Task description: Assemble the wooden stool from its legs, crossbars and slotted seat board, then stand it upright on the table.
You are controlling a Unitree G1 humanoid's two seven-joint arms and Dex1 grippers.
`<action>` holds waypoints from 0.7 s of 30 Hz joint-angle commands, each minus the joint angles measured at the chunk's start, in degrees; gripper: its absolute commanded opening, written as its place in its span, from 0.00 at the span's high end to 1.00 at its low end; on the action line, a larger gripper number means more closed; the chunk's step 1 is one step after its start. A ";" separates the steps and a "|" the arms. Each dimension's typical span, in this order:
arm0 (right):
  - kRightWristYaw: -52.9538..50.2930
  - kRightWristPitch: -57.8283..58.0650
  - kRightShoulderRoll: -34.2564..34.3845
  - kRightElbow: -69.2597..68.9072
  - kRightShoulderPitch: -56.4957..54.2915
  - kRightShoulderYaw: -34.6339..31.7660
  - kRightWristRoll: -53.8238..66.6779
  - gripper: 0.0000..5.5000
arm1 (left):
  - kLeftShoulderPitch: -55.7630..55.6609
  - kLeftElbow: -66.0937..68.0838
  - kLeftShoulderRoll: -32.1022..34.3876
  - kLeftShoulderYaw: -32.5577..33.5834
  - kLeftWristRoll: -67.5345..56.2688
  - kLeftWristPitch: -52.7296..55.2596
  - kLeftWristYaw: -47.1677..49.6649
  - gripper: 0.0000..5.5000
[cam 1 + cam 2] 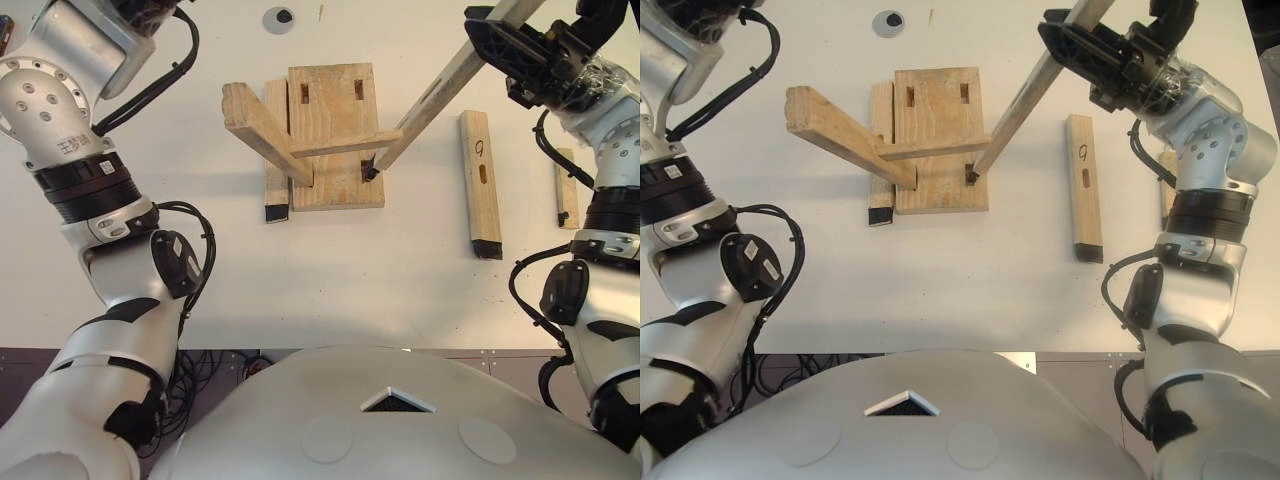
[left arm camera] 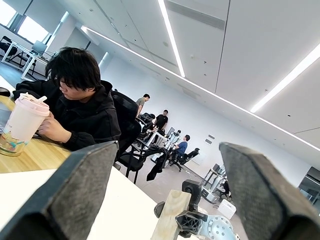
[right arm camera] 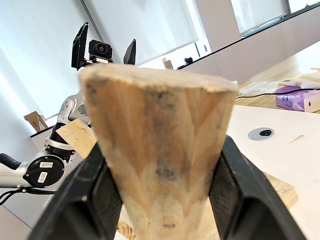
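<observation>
Pale wooden slotted seat board (image 1: pixel 336 135): laid flat on white table (image 1: pixel 300 280). Long pale wooden leg (image 1: pixel 440 95): tilted, foot set at board's right corner, clamped in black right gripper (image 3: pixel 160 200). Black left gripper (image 2: pixel 165 195): raised left of board, fingers spread, nothing held

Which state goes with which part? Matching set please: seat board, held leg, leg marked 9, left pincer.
1 seat board
2 held leg
3 leg marked 9
4 left pincer

A open, empty
B lying loose, right of the board
C lying flat, slots up
D tilted, clamped in the right pincer

Pairs: 1-C, 2-D, 3-B, 4-A
</observation>
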 commanded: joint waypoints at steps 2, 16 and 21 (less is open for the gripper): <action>1.01 -3.73 -1.07 0.88 2.18 3.00 -3.48 0.63 | 0.97 -1.16 -0.31 0.33 -1.47 -0.29 1.24 0.32; 10.97 -10.11 -8.68 -6.91 0.74 13.53 -9.08 0.63 | 4.15 -4.43 -0.93 -0.52 -2.88 -1.21 4.58 0.32; 11.34 -12.78 -9.27 -10.09 0.83 15.94 -10.32 0.63 | 5.21 -5.46 -1.35 -1.09 -3.10 -1.71 6.04 0.32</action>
